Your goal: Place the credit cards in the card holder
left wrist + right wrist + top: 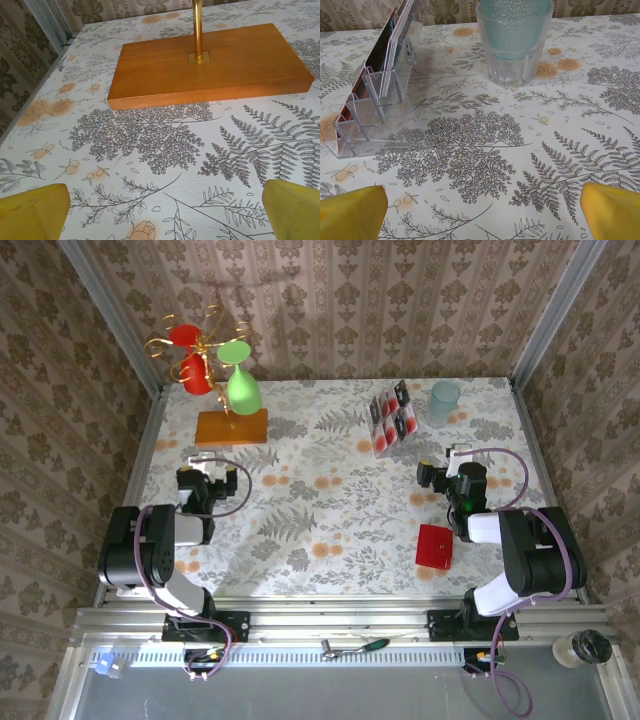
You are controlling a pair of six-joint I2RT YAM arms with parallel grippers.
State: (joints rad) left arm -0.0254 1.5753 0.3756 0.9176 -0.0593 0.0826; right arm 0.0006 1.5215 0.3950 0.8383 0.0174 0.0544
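Observation:
Several credit cards (391,415) stand upright in a clear plastic rack (388,443) at the back right of the table; the right wrist view has them as cards (399,35) in that rack (367,117) at its left. The red card holder (434,545) lies flat and closed near the front right, just left of the right arm. My right gripper (460,453) is open over bare tablecloth, its yellow fingertips (351,212) wide apart. My left gripper (207,462) is open too, fingertips (32,212) apart above the cloth, facing the orange block.
An orange wooden base (210,62) with a brass post carries red and green glasses (240,390) at the back left. A teal tumbler (514,40) stands right of the rack. Patterned walls enclose the table on three sides.

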